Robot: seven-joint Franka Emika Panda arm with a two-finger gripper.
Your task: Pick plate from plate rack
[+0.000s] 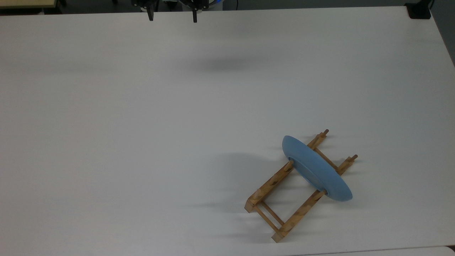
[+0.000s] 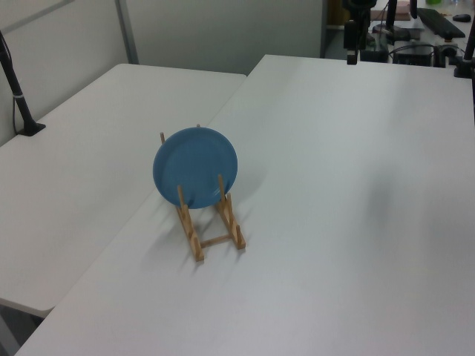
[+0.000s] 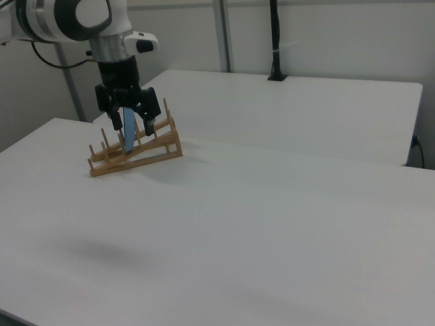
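Table (image 1: 142, 124): white, wide bare span between my gripper (image 1: 172, 16) at top view's upper edge, fingers spread, and plate rack (image 1: 284, 199) lower right. Plate (image 1: 316, 169): matte light-blue, upright on edge between pegs.

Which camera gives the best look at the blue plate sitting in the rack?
The left view: the plate faces the camera as a full disc. In the top view the plate appears tilted, rim foreshortened. In the right view it is an edge-on sliver.
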